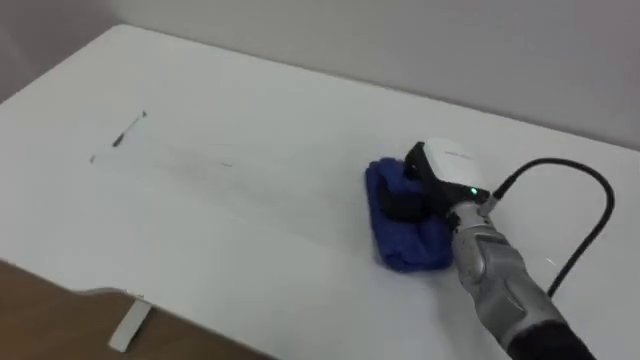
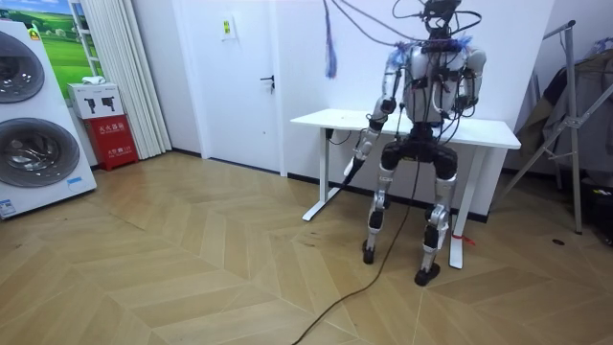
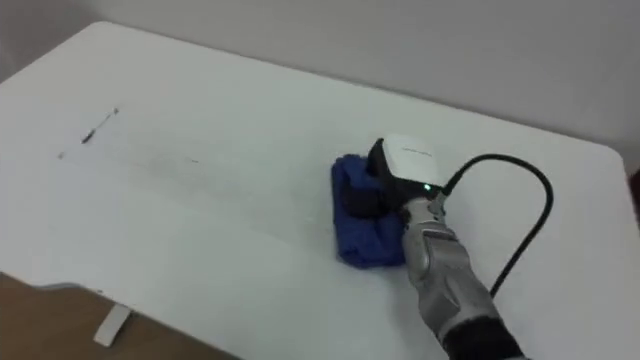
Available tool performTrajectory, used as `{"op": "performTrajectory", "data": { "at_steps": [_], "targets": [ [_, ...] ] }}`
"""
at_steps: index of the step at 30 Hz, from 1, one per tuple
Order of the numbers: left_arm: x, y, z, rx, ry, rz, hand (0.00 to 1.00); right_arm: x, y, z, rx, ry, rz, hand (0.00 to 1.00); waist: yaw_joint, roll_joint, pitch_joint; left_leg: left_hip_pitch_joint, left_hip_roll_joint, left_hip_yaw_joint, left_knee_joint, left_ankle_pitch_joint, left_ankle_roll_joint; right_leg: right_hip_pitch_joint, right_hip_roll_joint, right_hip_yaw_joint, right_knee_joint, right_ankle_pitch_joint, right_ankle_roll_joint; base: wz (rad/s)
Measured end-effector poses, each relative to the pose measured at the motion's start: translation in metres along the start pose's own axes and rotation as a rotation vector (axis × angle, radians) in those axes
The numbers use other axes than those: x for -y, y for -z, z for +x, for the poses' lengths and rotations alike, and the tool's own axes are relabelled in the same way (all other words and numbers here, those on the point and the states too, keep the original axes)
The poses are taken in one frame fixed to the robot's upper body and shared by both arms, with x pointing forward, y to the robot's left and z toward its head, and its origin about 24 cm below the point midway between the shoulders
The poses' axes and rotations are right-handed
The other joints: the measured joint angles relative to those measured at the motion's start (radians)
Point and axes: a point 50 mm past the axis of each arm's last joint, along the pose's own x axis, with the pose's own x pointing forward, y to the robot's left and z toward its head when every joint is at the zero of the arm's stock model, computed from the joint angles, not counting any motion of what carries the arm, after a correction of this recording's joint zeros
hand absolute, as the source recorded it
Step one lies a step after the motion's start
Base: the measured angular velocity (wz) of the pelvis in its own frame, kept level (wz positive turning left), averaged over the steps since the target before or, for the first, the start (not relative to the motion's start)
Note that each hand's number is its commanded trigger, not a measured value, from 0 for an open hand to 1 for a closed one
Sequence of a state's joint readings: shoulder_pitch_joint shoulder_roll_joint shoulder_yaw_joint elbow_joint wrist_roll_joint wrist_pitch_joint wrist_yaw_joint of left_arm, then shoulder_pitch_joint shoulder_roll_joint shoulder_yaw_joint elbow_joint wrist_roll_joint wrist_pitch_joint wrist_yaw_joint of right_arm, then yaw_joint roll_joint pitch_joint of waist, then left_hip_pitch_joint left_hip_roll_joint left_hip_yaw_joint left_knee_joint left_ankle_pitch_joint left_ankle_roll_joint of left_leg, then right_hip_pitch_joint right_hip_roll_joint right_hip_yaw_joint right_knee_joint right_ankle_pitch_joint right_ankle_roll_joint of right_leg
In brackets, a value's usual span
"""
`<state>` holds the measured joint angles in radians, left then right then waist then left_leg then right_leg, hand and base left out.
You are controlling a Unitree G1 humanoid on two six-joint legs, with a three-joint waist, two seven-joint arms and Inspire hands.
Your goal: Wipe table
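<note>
Blue cloth in right hand

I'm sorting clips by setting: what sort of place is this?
Probably a home-style test room: stacked washing machines, a herringbone wood floor, and a white table where the right hand holds a blue cloth.

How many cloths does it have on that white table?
1: a blue cloth lies on the white table, toward its right side, under the robot's right hand. A second one hidden beneath it cannot be ruled out.
</note>
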<state>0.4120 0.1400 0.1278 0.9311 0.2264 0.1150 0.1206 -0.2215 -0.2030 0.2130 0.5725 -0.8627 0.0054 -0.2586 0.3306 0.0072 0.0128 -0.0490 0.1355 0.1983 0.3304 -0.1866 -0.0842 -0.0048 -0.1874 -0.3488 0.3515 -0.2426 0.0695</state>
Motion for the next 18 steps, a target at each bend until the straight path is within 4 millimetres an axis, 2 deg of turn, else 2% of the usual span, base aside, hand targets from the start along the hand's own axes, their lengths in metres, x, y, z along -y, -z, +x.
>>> {"op": "performTrajectory", "data": {
  "at_steps": [2,4,5,7,8,10,11,13,14,16,17,18],
  "targets": [
    [-0.004,0.007,-0.001,-0.018,-0.015,-0.03,0.0,-0.01,0.008,-0.014,-0.003,0.028,0.027,1.0,-0.034,0.014,0.0022,0.036,-0.02,-0.005,-0.043,0.007,0.008,0.046,-0.002,-0.009,-0.056,0.021,0.016,0.05],
    [-0.01,0.008,-0.001,-0.022,-0.036,-0.053,0.0,-0.023,0.022,-0.036,-0.038,0.067,0.107,1.0,-0.1,-0.003,-0.0067,0.078,-0.054,-0.011,-0.095,0.014,0.02,0.094,-0.024,-0.027,-0.095,0.03,0.036,0.2],
    [-0.011,0.006,0.0,-0.018,-0.041,-0.059,0.0,-0.024,0.025,-0.041,-0.05,0.078,0.12,1.0,-0.11,-0.005,-0.0088,0.086,-0.061,-0.008,-0.107,0.015,0.022,0.097,-0.028,-0.025,-0.101,0.033,0.042,0.0],
    [-0.022,-0.007,0.002,0.025,-0.079,-0.075,0.0,-0.03,0.037,-0.06,-0.102,0.119,0.166,1.0,-0.15,-0.022,-0.0174,0.112,-0.078,-0.006,-0.135,0.017,0.03,0.131,-0.033,-0.025,-0.133,0.05,0.061,0.0],
    [-0.025,-0.013,0.003,0.042,-0.089,-0.076,0.0,-0.032,0.039,-0.062,-0.112,0.121,0.172,1.0,-0.155,-0.03,-0.019,0.118,-0.079,-0.004,-0.139,0.016,0.032,0.135,-0.034,-0.024,-0.133,0.051,0.063,-0.04],
    [-0.032,-0.039,0.005,0.131,-0.108,-0.079,0.0,-0.038,0.041,-0.067,-0.128,0.107,0.178,1.0,-0.158,-0.051,-0.0192,0.143,-0.079,0.005,-0.142,0.015,0.033,0.15,-0.034,-0.028,-0.133,0.061,0.067,-0.13],
    [-0.031,-0.047,0.004,0.163,-0.108,-0.08,0.0,-0.036,0.039,-0.064,-0.122,0.112,0.179,1.0,-0.158,-0.052,-0.0188,0.147,-0.079,0.007,-0.145,0.014,0.034,0.15,-0.034,-0.029,-0.133,0.065,0.067,-0.16],
    [-0.028,-0.077,0.002,0.264,-0.119,-0.12,0.0,-0.034,0.035,-0.06,-0.113,0.12,0.186,1.0,-0.158,-0.051,-0.0177,0.146,-0.079,0.011,-0.152,0.01,0.038,0.142,-0.035,-0.037,-0.134,0.068,0.066,-0.11],
    [-0.027,-0.083,0.001,0.285,-0.126,-0.126,0.0,-0.033,0.033,-0.058,-0.11,0.12,0.184,0.86,-0.157,-0.051,-0.0175,0.144,-0.079,0.011,-0.153,0.01,0.038,0.14,-0.035,-0.037,-0.133,0.068,0.066,-0.09],
    [-0.02,-0.1,-0.001,0.348,-0.119,-0.127,0.0,-0.031,0.029,-0.052,-0.104,0.104,0.171,0.33,-0.157,-0.05,-0.0173,0.139,-0.079,0.012,-0.16,0.011,0.036,0.133,-0.033,-0.037,-0.133,0.068,0.066,-0.09],
    [-0.017,-0.102,-0.001,0.354,-0.11,-0.131,0.0,-0.031,0.028,-0.051,-0.099,0.094,0.169,0.03,-0.156,-0.05,-0.0174,0.139,-0.079,0.013,-0.162,0.011,0.036,0.132,-0.032,-0.036,-0.133,0.068,0.066,-0.06],
    [-0.012,-0.102,-0.001,0.351,-0.09,-0.125,0.0,-0.03,0.026,-0.05,-0.097,0.085,0.167,0.0,-0.156,-0.048,-0.0178,0.14,-0.079,0.014,-0.165,0.011,0.035,0.131,-0.031,-0.037,-0.134,0.068,0.065,-0.05]
  ]
}}
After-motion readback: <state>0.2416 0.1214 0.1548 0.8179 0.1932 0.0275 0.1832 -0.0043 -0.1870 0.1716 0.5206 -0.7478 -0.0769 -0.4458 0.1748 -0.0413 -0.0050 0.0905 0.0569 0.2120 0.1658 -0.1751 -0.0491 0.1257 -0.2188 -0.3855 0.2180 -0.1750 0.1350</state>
